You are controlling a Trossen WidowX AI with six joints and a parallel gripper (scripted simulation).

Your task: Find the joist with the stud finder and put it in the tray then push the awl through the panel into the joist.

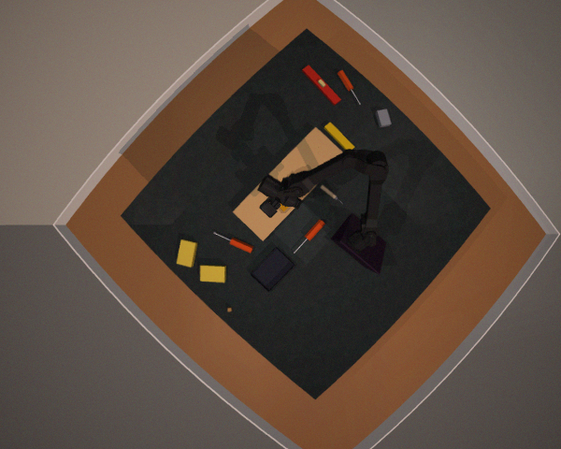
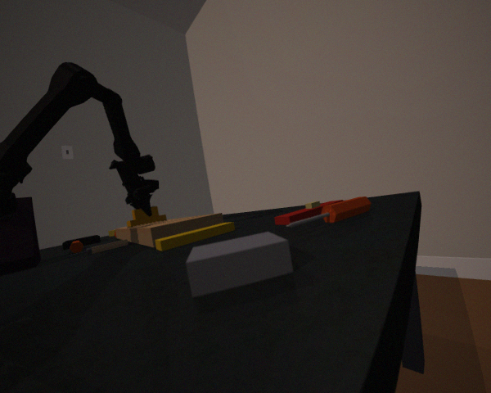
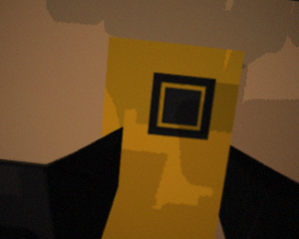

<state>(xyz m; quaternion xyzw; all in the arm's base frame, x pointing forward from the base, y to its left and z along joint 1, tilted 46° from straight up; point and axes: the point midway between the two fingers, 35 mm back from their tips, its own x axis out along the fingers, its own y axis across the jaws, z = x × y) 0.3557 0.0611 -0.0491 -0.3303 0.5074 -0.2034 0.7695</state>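
My gripper [image 1: 277,205] [image 2: 144,207] [image 3: 166,139] is shut on the yellow stud finder [image 1: 283,208] [image 2: 146,216] [image 3: 140,199], pointing down. The stud finder rests on the tan floor panel [image 1: 251,212] [image 2: 182,223] [image 3: 45,90], toward its lower left half. In the wrist view its square indicator window [image 3: 181,106] looks dark. The awl [image 1: 330,192] [image 2: 108,246], with a pale wooden handle, lies on the mat just right of the panel. The dark tray [image 1: 272,268] sits below the panel.
Three orange screwdrivers [image 1: 314,230] [image 1: 241,245] [image 1: 346,80] lie about. A red level [image 1: 321,84] and a grey block [image 1: 382,117] [image 2: 237,262] lie at the far end. A yellow bar [image 1: 338,136] [image 2: 195,236] lies at the panel's edge. Two yellow blocks [image 1: 186,253] [image 1: 212,273] lie left. The arm's base [image 1: 363,241] stands right.
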